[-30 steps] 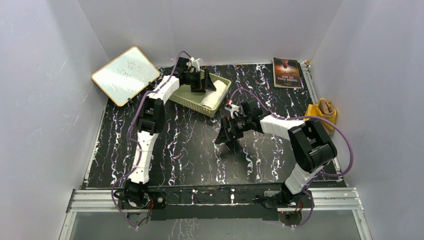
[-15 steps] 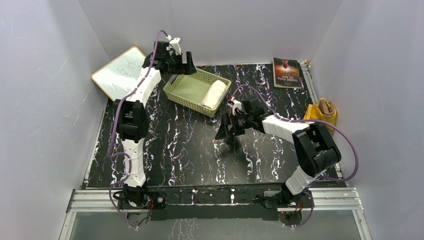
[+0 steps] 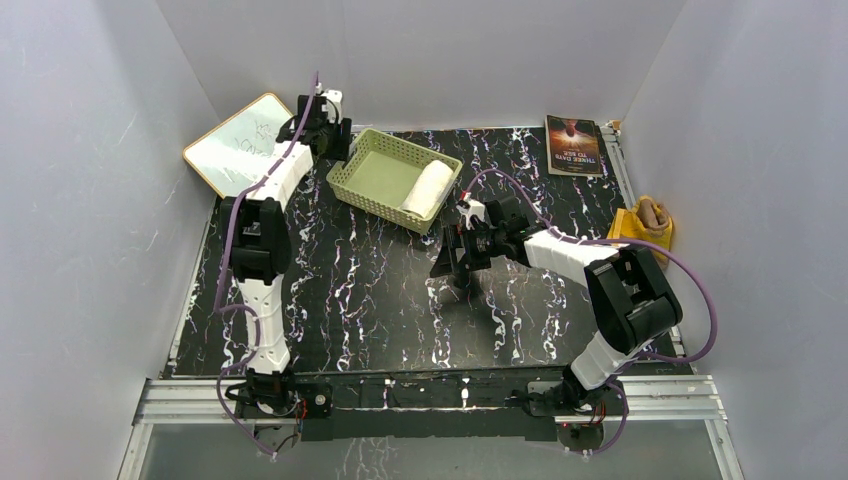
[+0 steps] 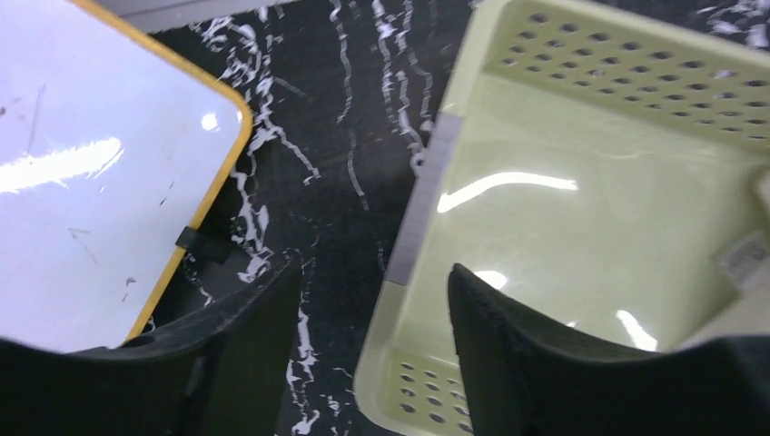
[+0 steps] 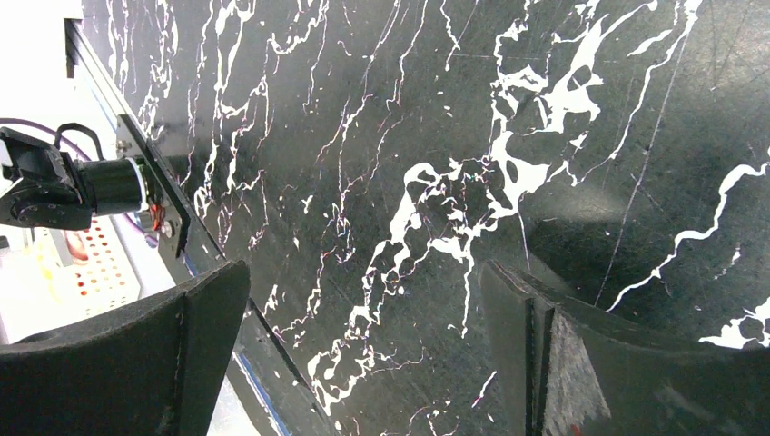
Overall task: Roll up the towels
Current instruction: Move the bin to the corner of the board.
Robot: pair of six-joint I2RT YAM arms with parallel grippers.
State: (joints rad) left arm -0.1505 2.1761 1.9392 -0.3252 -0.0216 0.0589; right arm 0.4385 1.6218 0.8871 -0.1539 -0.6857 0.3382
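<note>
The desk [image 5: 381, 136] is smooth, black, white-veined and faintly glossy. At 12 o'clock the basket [image 4: 617, 64] is perforated pale green plastic, its floor shiny. Inside it, the white towel [image 3: 428, 188] looks soft, matt terry cloth. The whiteboard [image 4: 82, 182] gleams.

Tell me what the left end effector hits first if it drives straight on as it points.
Most likely the basket's rim, which runs between the left end effector's open fingers, with bare table right beside it. Depth is unclear, so that is a guess.
</note>
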